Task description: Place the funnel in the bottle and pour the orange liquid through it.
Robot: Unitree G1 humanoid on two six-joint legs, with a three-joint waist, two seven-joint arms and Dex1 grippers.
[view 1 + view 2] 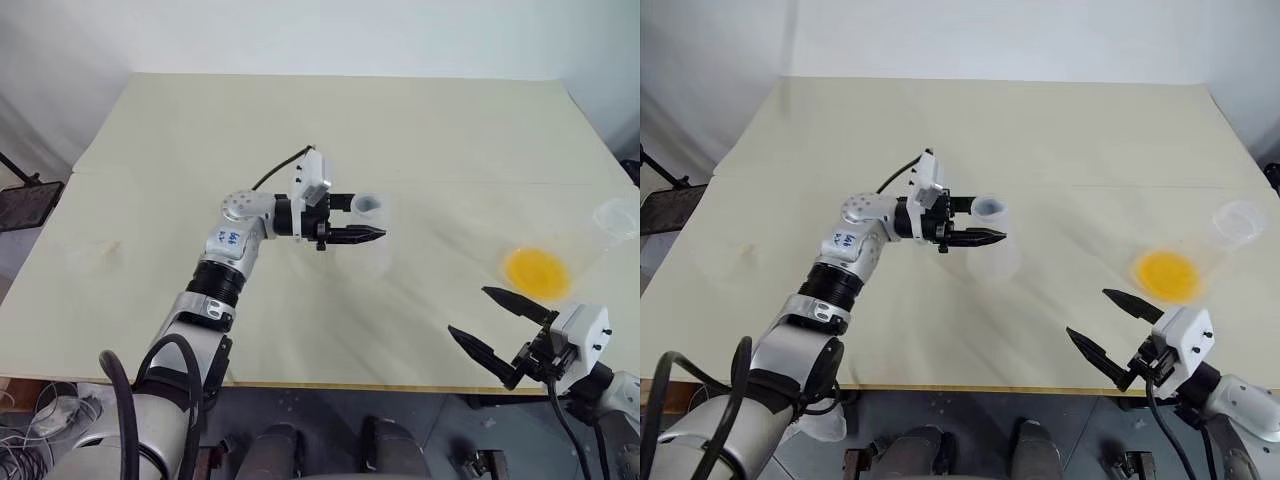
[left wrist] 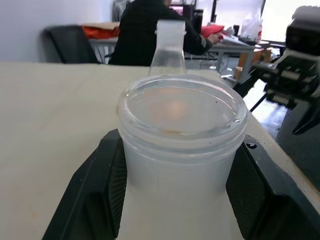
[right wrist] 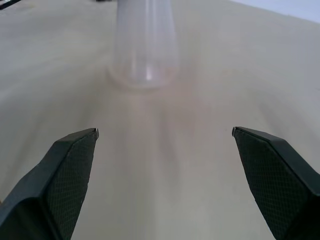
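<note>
gripping a clear cup [image 2: 182, 150] between its fingers, the left gripper [image 1: 352, 220] sits mid-table. right gripper [image 1: 492, 320] spread wide and empty at the near right edge. bottle [image 1: 575, 262] with orange liquid [image 1: 537, 271] stands far-right of it.

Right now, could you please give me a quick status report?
Left gripper clamped on clear cup, mid-table. Right gripper open, empty, by bottle. Bottle upright, orange liquid pooled in its base.
</note>
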